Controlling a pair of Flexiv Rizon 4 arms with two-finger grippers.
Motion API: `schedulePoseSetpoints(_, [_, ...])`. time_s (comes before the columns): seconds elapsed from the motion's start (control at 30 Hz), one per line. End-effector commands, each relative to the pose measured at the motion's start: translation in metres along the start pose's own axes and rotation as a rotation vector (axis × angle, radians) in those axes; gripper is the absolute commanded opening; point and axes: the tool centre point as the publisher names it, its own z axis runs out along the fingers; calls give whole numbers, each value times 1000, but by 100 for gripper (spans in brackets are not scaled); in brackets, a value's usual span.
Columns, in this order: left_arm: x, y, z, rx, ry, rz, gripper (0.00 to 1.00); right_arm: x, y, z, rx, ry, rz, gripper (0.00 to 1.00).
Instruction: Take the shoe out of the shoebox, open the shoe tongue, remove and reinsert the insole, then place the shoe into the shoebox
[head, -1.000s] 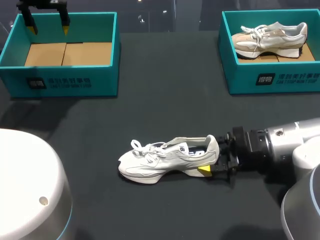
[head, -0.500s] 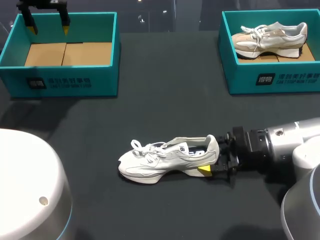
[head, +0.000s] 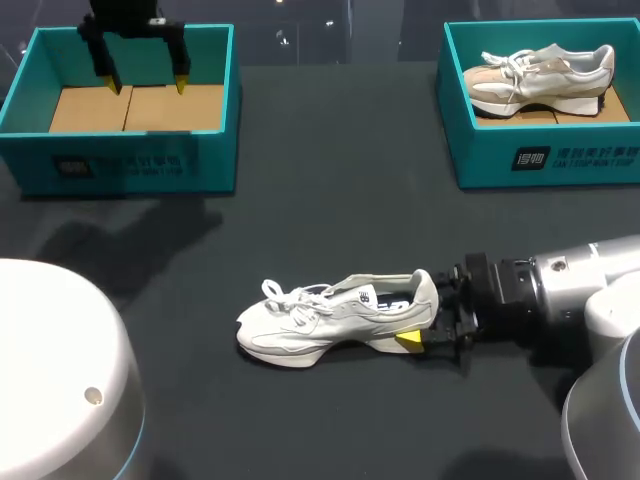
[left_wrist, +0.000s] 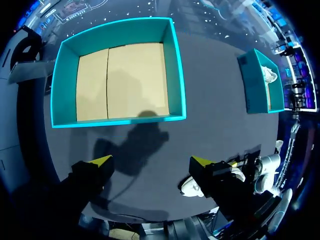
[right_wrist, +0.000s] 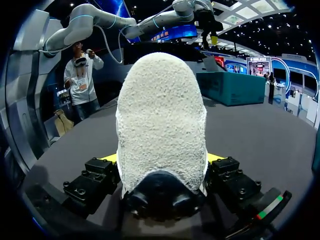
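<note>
nearest: white shoe upright on its sole on the dark table, out of any box, toe toward the left side. heel pinched from both sides by the right gripper, yellow tips tight against it in the right wrist view.

farther back: left gripper hanging over the empty shoebox, fingers wide apart, holding nothing, well apart from the shoe.

far right: second shoebox with a beige shoe inside, untouched.

likely step: shoe already out, tongue opening up next, laces looking undisturbed, insole visible.

next move calls for bringing the left gripper down and across to the laces, catching the tongue, pulling up and forward while keeping the heel pinned.
</note>
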Motion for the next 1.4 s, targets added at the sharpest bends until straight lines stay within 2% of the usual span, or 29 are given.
schedulePoseSetpoints(0.03, [25,52,-2,91,-26,22,100,0,1,0,4,0,0,0])
schedulePoseSetpoints(0.27, [70,96,1,55,-44,61,100,0,1,0,4,0,0,0])
schedulePoseSetpoints(0.33, [82,110,4,70,-53,63,100,0,1,0,4,0,0,0])
schedulePoseSetpoints(0.5, [111,137,14,37,-82,69,100,0,1,0,4,0,0,0])
schedulePoseSetpoints(0.77, [155,175,32,-5,-123,58,100,0,1,0,4,0,0,0])
schedulePoseSetpoints(0.9, [175,186,39,-19,-139,39,100,0,1,0,4,0,0,0])
schedulePoseSetpoints(1.4, [175,186,39,-19,-139,39,100,0,1,0,4,0,0,0])
